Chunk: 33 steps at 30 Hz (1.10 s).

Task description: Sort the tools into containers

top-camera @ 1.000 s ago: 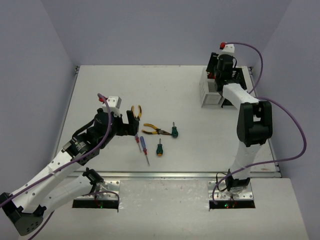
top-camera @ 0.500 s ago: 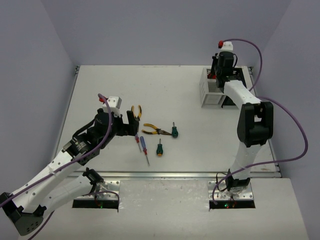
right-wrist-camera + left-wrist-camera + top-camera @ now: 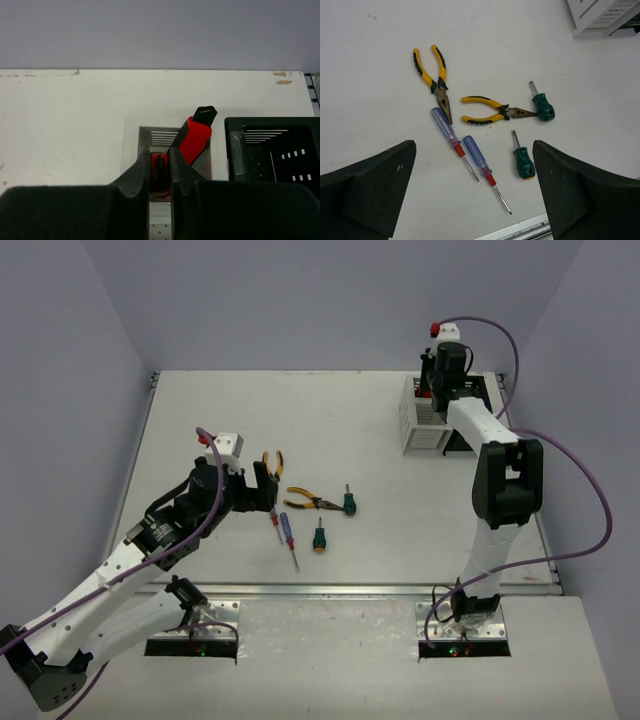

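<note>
Loose on the table lie two yellow-handled pliers (image 3: pixel 432 75) (image 3: pixel 485 110), two stubby green screwdrivers (image 3: pixel 542 106) (image 3: pixel 524 162) and two thin blue-and-red screwdrivers (image 3: pixel 445 127) (image 3: pixel 479 157). My left gripper (image 3: pixel 475 200) hovers wide open just near of them, holding nothing; in the top view it (image 3: pixel 262 487) sits left of the tools. My right gripper (image 3: pixel 160 170) is shut on a red utility knife (image 3: pixel 159 175) over the white bin (image 3: pixel 131 145). A second red knife (image 3: pixel 195 140) leans in that bin.
The black bin (image 3: pixel 235 150) stands right beside the white bin (image 3: pixel 420 430) at the table's far right. The near table edge runs just below the screwdrivers. Side walls close in the table on both sides.
The right gripper has dipped slightly over the white bin. The left arm and the loose tools have not moved.
</note>
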Tool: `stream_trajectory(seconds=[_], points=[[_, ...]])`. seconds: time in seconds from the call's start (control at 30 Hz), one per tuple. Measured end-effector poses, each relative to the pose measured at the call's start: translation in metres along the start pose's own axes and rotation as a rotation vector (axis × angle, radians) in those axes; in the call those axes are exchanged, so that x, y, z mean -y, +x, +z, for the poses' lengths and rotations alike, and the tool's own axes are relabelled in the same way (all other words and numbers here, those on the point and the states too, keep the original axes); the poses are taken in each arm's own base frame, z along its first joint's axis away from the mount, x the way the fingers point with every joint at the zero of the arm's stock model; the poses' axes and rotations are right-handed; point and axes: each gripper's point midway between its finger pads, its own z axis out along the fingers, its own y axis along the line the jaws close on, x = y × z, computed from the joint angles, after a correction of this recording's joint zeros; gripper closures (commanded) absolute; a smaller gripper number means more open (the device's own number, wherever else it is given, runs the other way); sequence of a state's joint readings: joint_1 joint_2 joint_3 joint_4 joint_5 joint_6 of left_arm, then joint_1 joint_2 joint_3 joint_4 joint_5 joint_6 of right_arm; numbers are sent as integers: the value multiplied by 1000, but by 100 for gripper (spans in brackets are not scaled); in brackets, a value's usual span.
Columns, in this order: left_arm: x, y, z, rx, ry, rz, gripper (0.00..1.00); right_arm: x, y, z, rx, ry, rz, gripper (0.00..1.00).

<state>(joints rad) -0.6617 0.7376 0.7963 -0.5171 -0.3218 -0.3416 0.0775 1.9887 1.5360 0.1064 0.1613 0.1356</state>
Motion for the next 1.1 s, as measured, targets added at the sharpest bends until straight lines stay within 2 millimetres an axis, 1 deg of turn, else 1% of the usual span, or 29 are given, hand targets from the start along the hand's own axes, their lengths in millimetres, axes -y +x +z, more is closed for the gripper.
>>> stream_trajectory(seconds=[0.13,0.23,0.37,0.4,0.43,0.47,0.5,0.53,0.6,0.63,0.7,0.73,0.77,0.8,0.87,0.93,0.97,1.03,1.07,1.1], points=[[0,1,1,-5,-2,2,0,0,20,2,-32,-7,-45,100],[0,3,3,-12,-5,5,0,0,26,4,-43,-10,-77,100],[0,4,4,-18,-8,7,0,0,25,6,-37,-12,-99,100],[0,4,4,-18,-8,7,0,0,25,7,-37,-12,-97,95],[0,4,4,-18,-8,7,0,0,24,7,-41,-12,-94,80],[0,4,4,-18,-8,7,0,0,23,9,-45,-12,-91,74],[0,4,4,-18,-8,7,0,-1,23,11,-52,-12,-90,57],[0,4,4,-18,-8,7,0,-1,22,13,-61,-11,-90,46],[0,4,4,-18,-8,7,0,-2,23,17,-88,-9,-82,36],[0,4,4,-18,-8,7,0,-2,22,19,-98,-7,-76,28],[0,4,4,-18,-8,7,0,-1,19,19,-125,1,-69,15],[0,4,4,-18,-8,7,0,0,13,19,-136,8,-62,9],[0,4,4,-18,-9,7,0,1,0,19,-123,12,-54,4],[-1,4,4,-18,-10,7,0,1,-13,18,-108,16,-46,1],[-2,3,4,-14,-19,5,0,2,-39,11,-93,27,-25,1],[-6,3,4,-8,-42,1,0,2,-69,-1,-60,41,-7,1],[-9,2,4,-4,-59,-2,0,1,-84,-9,-42,49,2,1],[-18,1,4,6,-111,-13,0,-4,-103,-34,-25,64,14,1],[-21,1,3,6,-129,-16,0,-11,-108,-50,-25,59,17,1],[-27,1,1,3,-160,-21,0,-25,-107,-70,-31,35,11,1]])
